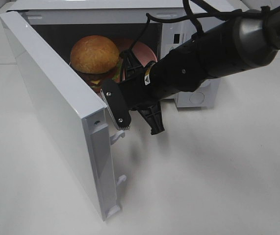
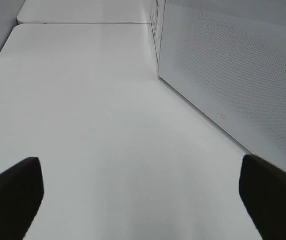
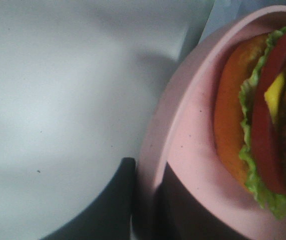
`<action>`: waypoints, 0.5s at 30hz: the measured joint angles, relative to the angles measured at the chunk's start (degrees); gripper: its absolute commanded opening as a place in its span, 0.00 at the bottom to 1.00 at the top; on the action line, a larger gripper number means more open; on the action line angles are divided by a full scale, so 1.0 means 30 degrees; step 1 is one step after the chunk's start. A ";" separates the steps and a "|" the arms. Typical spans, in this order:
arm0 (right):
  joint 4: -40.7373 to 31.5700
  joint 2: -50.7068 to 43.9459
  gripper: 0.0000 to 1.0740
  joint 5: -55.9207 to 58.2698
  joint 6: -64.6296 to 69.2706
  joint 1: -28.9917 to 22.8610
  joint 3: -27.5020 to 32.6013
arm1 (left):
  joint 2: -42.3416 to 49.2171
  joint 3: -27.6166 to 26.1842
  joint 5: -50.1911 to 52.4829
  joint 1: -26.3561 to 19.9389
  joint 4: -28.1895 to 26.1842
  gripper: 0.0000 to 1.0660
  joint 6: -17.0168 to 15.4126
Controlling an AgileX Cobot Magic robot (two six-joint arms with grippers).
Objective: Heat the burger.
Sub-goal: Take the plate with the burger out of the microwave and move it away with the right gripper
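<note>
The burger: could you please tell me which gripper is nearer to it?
Right. The right gripper is shut on the rim of the plate carrying the burger inside the microwave; the left gripper is open over bare table, outside the door.

A thick black robot arm (image 1: 198, 61) with a matte, rounded casing ends beside the open microwave (image 1: 56, 107). Farther from the microwave its shell turns to a smooth glossy black sleeve. Black cables loop loosely above it. Small silver screws dot the casing, and a pale label sits near the wrist. Its pincer (image 1: 140, 93) is black, with ribbed fingers and a flat black plate fixed by two screws. The other pincer (image 2: 143, 200) shows only two dark, blunt fingertips.
</note>
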State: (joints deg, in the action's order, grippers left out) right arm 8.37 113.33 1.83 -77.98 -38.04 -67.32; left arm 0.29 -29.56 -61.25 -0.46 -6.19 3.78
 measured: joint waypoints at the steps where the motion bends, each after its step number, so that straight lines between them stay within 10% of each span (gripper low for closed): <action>1: -0.0554 0.0000 0.00 0.0000 -0.0688 0.0000 0.0000 | 0.0000 0.0000 0.0000 0.0000 0.0000 0.92 0.0000; 15: -0.5004 0.0000 0.00 0.0019 -0.5481 0.0000 0.0019 | 0.0000 0.0000 0.0000 0.0000 0.0000 0.92 0.0000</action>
State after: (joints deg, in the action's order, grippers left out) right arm -6.65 113.33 1.89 -94.42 -38.04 -67.27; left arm 0.29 -29.56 -61.25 -0.46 -6.19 3.78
